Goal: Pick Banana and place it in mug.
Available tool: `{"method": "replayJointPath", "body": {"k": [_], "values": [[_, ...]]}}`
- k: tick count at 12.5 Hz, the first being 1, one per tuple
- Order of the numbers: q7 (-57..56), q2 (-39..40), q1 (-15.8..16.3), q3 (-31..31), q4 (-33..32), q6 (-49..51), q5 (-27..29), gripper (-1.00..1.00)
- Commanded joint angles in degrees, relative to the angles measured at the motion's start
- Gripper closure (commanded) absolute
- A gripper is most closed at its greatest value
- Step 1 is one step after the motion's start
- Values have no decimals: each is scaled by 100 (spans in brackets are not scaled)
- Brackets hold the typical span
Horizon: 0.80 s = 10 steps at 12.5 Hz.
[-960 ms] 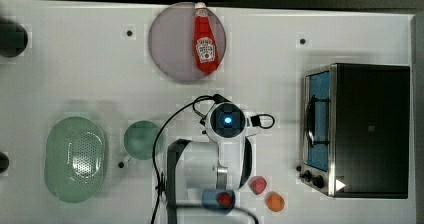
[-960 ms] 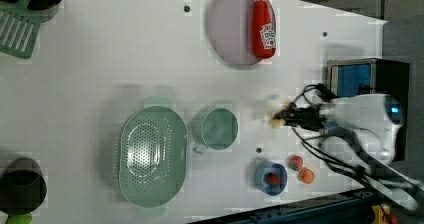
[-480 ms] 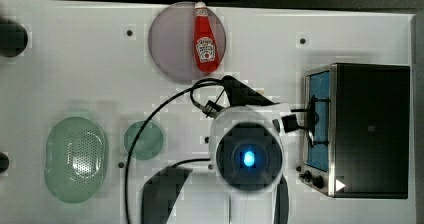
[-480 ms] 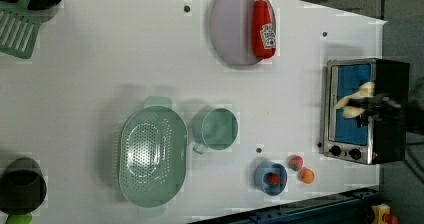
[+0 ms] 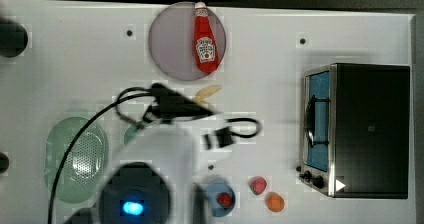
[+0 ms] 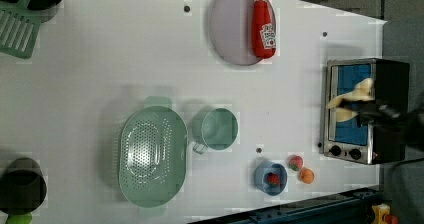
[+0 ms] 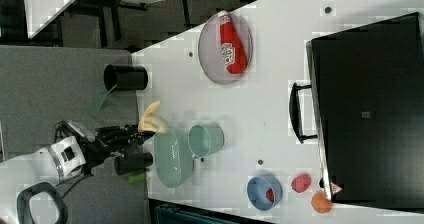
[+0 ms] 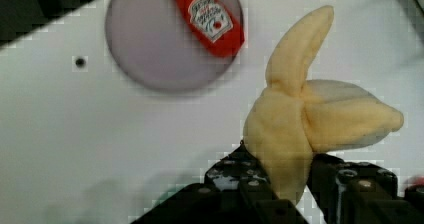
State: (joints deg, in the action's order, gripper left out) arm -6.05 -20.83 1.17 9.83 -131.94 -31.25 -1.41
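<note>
gripper (image 8: pixel 292 184) | clamped on the banana (image 8: pixel 300 129), held clear above the tabletop (image 6: pixel 125 59) | mug (image 6: pixel 216 129) stands empty beside the perforated dish (image 6: pixel 150 156), toward the tabletop's middle | risk: soft banana may be caught on the mug rim if released off-centre

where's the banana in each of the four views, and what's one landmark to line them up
Top view: the banana sits near the picture's centre, just below the ketchup bottle.
Left view: at the left view's right edge, in front of the toaster oven, above the table.
Right view: left of centre, beside the green colander.
Wrist view: large, clamped in the gripper.
Shared landmark: the ketchup bottle on its grey plate.
</note>
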Motion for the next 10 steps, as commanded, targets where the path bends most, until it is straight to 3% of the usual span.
{"method": "replayJointPath", "body": {"k": [1, 5, 10], "values": [[1941, 401, 250, 722, -197, 183, 128, 43], [3216, 1083, 273, 1338, -202, -126, 281, 43], [3267, 2332, 273, 1519, -279, -1538, 349, 43]]}}
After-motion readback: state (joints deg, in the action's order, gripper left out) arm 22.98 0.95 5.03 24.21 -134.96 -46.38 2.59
